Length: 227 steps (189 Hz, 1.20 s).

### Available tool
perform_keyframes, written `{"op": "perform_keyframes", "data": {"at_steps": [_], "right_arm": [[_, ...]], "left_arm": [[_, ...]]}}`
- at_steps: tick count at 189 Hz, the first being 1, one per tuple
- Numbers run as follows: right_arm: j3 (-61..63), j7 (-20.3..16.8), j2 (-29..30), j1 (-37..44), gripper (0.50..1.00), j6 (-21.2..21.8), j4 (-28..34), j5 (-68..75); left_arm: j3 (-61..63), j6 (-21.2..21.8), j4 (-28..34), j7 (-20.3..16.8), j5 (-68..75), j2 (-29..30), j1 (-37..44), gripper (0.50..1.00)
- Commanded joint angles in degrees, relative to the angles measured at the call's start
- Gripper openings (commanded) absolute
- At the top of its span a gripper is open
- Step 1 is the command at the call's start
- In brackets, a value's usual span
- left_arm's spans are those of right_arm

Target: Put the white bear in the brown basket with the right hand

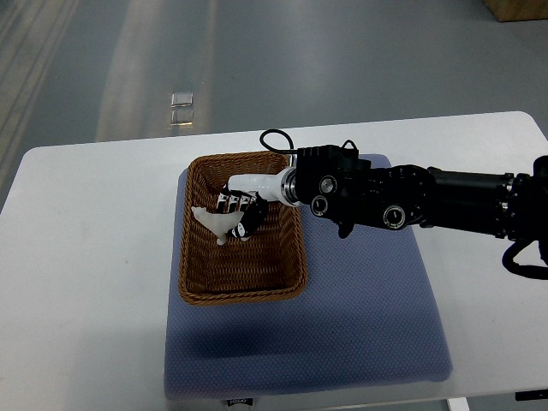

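Observation:
My right arm reaches in from the right edge across the blue mat, and my right hand [238,205] hangs over the inside of the brown wicker basket [193,261]. Its fingers are curled around the white bear [216,223], a small white figurine that sticks out below and left of the fingers. The bear is inside the basket's rim; whether it touches the bottom I cannot tell. Part of the bear is hidden by the hand. My left arm does not show.
The basket stands on the left part of a blue mat [360,317] that lies on a white table [86,282]. A black cable [276,137] loops above the wrist. Grey floor lies beyond the table's far edge.

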Motion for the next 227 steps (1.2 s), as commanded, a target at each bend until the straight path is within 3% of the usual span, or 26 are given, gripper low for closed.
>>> {"op": "perform_keyframes", "data": {"at_steps": [1, 45, 54, 81, 125, 174, 197, 227], "right_arm": [[0.00, 0.24, 0.17, -0.86, 0.570, -0.29, -0.86, -1.02], [0.08, 0.24, 0.17, -1.30, 0.693, -0.29, -1.39, -2.34], [0.08, 0.24, 0.08, -1.21, 0.752, -0.29, -1.39, -2.34], [0.43, 0.15, -0.01, -0.77, 0.789, -0.03, -1.30, -2.25], [0.87, 0.15, -1.76, 0.63, 0.893, -0.03, -1.30, -1.81], [15.99, 0.32, -8.71, -0.77, 0.897, 0.06, -1.30, -1.11], [29.95, 1.55, -11.61, -8.24, 0.921, 0.06, -1.65, -0.75], [52.01, 4.37, -10.73, -19.75, 0.924, -0.29, -1.65, 2.67]], "left_arm": [[0.00, 0.00, 0.03, 0.00, 0.01, 0.00, 0.00, 1.000], [-0.09, 0.00, 0.03, 0.00, 0.01, 0.00, 0.00, 1.000], [-0.09, 0.00, 0.03, 0.00, 0.01, 0.00, 0.00, 1.000], [-0.09, 0.00, 0.03, 0.00, 0.01, 0.00, 0.00, 1.000], [-0.09, 0.00, 0.12, 0.00, 0.01, 0.00, 0.00, 1.000], [-0.09, 0.00, 0.12, 0.00, 0.01, 0.00, 0.00, 1.000], [-0.09, 0.00, 0.03, 0.00, 0.01, 0.00, 0.00, 1.000], [0.00, 0.00, -0.23, 0.00, 0.01, 0.00, 0.00, 1.000]]}}
